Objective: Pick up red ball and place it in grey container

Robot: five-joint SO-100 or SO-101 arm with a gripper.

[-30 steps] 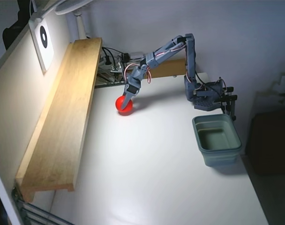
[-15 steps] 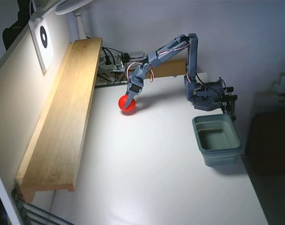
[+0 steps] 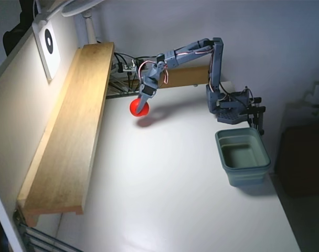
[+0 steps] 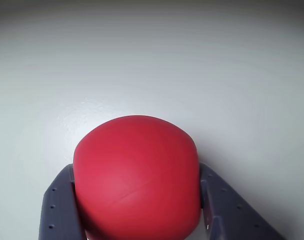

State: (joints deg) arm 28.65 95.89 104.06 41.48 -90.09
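In the fixed view, look left of your claw first: a long wooden shelf (image 3: pixel 70 131) runs along the wall, well apart from it, with a white card bearing a dark ring (image 3: pixel 48 44) on the wall above; a tangle of wires (image 3: pixel 129 64) sits just behind the claw. Your claw (image 3: pixel 141 104) points down and is pinched on the red ball (image 3: pixel 139 107) — the ball sits right at the fingertips, with its shadow on the white table (image 3: pixel 165 189) just below and right of it, so it looks lifted a little, though you cannot be sure from here. In the wrist view the ball (image 4: pixel 137 175) fills the space between the 2 grey fingers (image 4: pixel 59 210), each pressed against 1 side of it; the bare table lies beyond. Well to the right of the claw and nearer the camera in the fixed view, past the arm's base (image 3: pixel 234 105), stands the grey container (image 3: pixel 242 155) — apart from the ball, close to the table's right edge.
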